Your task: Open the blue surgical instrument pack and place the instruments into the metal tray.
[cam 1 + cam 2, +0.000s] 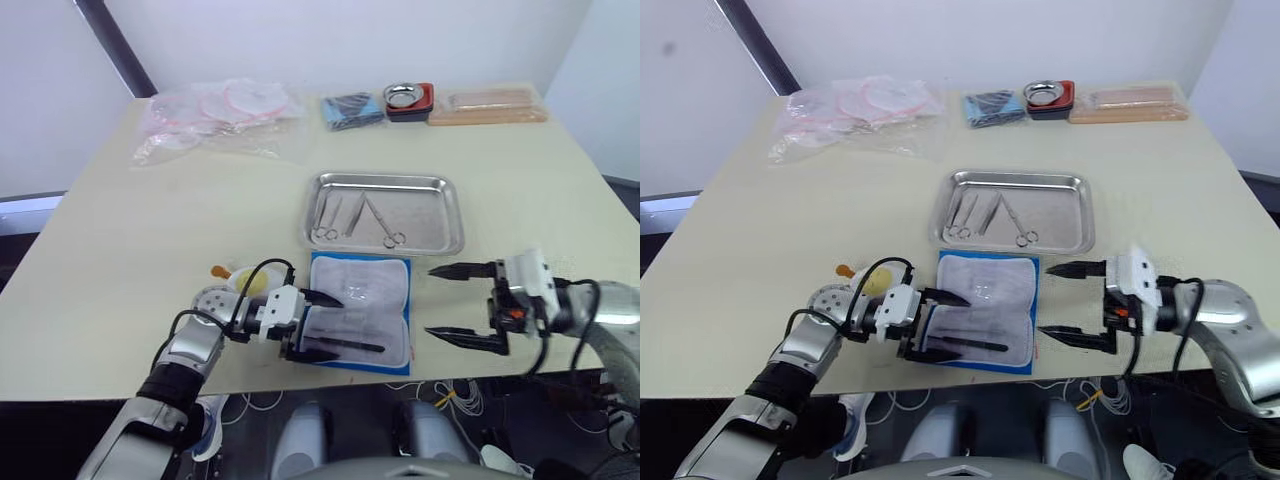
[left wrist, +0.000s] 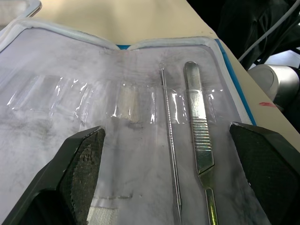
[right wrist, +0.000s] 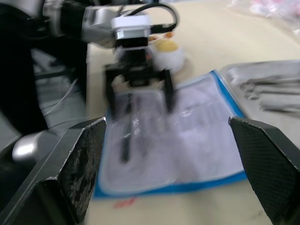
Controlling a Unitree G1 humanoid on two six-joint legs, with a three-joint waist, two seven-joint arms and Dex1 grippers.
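The blue surgical instrument pack (image 1: 375, 290) lies open near the table's front edge, its pale lining facing up. Two instruments remain on the lining: a flat metal handle (image 2: 198, 136) and a thin probe (image 2: 168, 140). My left gripper (image 1: 325, 325) is open over the pack's near left part, its fingers straddling these two tools without touching them. Just behind the pack sits the metal tray (image 1: 432, 215), holding several ring-handled instruments (image 1: 355, 218). To the right of the pack my right gripper (image 1: 430, 300) is open and empty, pointing towards it.
At the back of the table lie clear plastic bags (image 1: 220, 115), a dark-blue folded bundle (image 1: 352, 108), a small steel bowl (image 1: 408, 98) and a tan board (image 1: 487, 105). A small yellow-white object (image 1: 245, 280) sits left of the pack, beside my left wrist.
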